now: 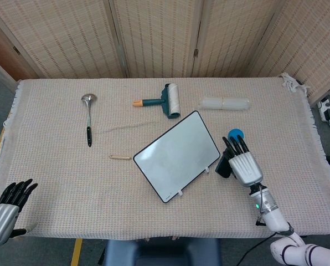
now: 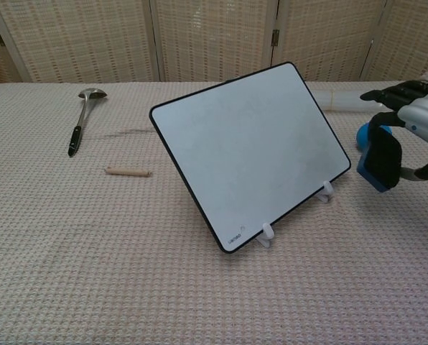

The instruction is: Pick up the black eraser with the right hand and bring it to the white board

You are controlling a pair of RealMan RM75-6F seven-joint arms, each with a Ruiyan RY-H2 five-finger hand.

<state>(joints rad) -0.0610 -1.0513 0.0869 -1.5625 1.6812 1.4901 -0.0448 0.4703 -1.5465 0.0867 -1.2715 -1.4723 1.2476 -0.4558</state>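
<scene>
The white board (image 1: 177, 155) (image 2: 251, 147) leans on its small stand at the table's middle. My right hand (image 1: 241, 162) (image 2: 412, 115) hovers just right of the board and holds the black eraser (image 1: 224, 165) (image 2: 380, 158), which hangs below its palm with its face toward the board. A small gap separates eraser and board. My left hand (image 1: 5, 208) hovers at the table's near left corner, fingers apart and holding nothing; the chest view does not show it.
A blue ball (image 1: 235, 133) (image 2: 363, 131) lies just behind my right hand. A lint roller (image 1: 164, 101), a clear tube (image 1: 225, 103), a ladle (image 1: 88, 118) (image 2: 82, 117) and a small wooden stick (image 1: 119, 157) (image 2: 128, 172) lie further off.
</scene>
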